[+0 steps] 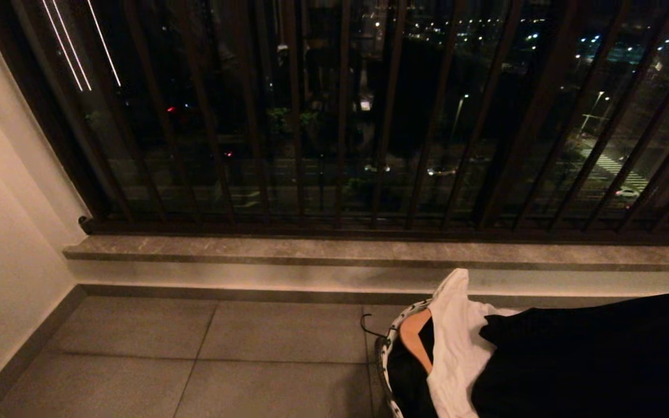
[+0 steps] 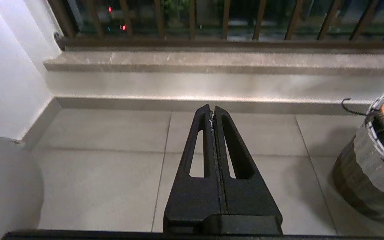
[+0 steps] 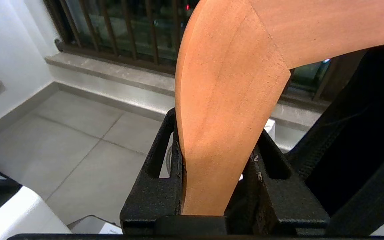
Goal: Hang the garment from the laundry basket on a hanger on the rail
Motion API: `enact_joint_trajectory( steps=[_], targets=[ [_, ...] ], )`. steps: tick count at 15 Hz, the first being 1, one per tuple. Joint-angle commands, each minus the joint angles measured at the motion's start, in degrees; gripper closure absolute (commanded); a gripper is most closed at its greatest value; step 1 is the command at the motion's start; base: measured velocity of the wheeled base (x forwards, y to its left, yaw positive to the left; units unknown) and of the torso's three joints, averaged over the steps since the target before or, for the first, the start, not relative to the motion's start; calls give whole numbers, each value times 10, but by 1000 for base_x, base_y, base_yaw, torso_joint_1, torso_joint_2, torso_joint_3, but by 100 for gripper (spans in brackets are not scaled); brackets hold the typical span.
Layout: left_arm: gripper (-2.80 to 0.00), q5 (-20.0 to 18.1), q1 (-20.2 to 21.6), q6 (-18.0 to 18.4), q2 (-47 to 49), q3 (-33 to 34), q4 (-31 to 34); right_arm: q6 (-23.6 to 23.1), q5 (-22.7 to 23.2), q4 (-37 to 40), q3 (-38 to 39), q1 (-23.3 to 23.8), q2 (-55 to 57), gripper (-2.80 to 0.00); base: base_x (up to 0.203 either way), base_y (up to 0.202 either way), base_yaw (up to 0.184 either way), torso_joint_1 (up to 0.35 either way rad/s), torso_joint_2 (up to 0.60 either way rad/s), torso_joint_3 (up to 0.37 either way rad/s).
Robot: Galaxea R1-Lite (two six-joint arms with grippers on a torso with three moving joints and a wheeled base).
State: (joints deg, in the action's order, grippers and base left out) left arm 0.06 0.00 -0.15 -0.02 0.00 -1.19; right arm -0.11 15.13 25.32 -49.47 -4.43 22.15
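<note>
The laundry basket [image 1: 385,348] stands on the floor at the lower right, also seen as the basket [image 2: 372,166] in the left wrist view. A wooden hanger [image 1: 416,339] with a dark hook [image 1: 369,328] rises from it. My right gripper [image 3: 218,123] is shut on another wooden hanger [image 3: 228,100] near one end. Black fabric with a woven strap [image 3: 352,140], apparently the garment, lies against the hanger and spreads out as a dark mass [image 1: 578,360]. A white cloth [image 1: 456,342] drapes over the basket's rim. My left gripper [image 2: 211,110] is shut and empty above the floor tiles. The rail is out of view.
A stone ledge [image 1: 311,249] runs below a window with dark vertical bars [image 1: 340,116]. A white wall [image 1: 3,203] closes the left side. Grey floor tiles [image 1: 195,348] stretch left of the basket.
</note>
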Motion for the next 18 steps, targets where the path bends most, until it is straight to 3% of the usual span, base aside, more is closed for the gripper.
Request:
enact_joint_trajectory(
  steps=[1,10,18],
  targets=[
    [0,0,0,0,0,4,0,-1,-1,0,3,-1,2,0,0,0,0,10,2,196],
    [0,0,0,0,0,4,0,-2,0,-4,10,0,2,0,0,0,0,1,-7,84],
    [0,0,0,0,0,4,0,-2,18,-6,0,-1,4,0,0,0,0,42,-386,-341]
  ],
)
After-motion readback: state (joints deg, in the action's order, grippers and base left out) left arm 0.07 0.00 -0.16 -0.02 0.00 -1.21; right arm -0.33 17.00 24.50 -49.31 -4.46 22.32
